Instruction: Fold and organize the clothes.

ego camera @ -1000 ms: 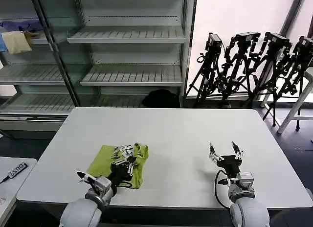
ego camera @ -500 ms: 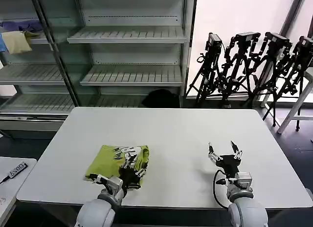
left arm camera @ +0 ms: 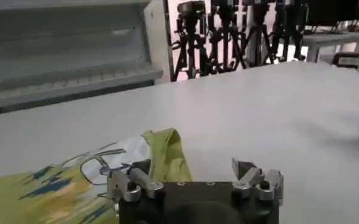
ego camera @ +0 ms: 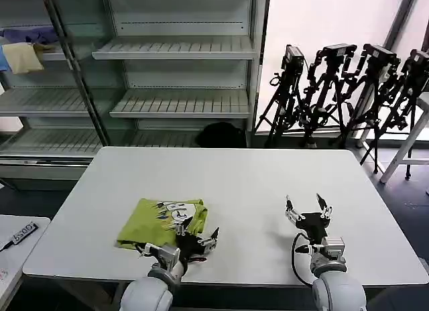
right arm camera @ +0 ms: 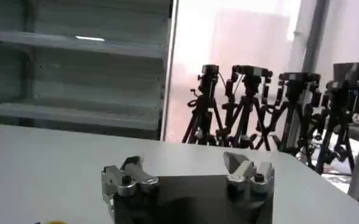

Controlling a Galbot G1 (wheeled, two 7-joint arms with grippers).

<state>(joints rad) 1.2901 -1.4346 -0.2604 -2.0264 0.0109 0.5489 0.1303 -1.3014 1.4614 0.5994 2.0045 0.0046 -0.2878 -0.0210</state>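
Observation:
The clothes are one lime yellow-green T-shirt (ego camera: 153,220), lying folded in a rough rectangle on the white table (ego camera: 255,183) near its front left. A white and blue print faces up near its right edge. In the left wrist view the T-shirt (left arm camera: 166,155) lies beside one finger. My left gripper (ego camera: 200,232) hovers low at the shirt's right edge, open and holding nothing; its fingers (left arm camera: 130,180) stand wide apart with that edge partly between them. My right gripper (ego camera: 305,206) waits open over the front right of the table, far from the shirt, and the right gripper (right arm camera: 185,167) has nothing between its fingers.
Grey shelving (ego camera: 181,76) stands behind the table, with a pale yellow cloth (ego camera: 22,56) and a blue cloth (ego camera: 30,35) on an upper left shelf. Several camera tripods (ego camera: 342,90) stand at the back right. A small side table (ego camera: 13,244) sits at the left.
My left gripper has slid to the right, from on top of the shirt to its right edge. The shirt now lies flatter. The right arm has stayed put.

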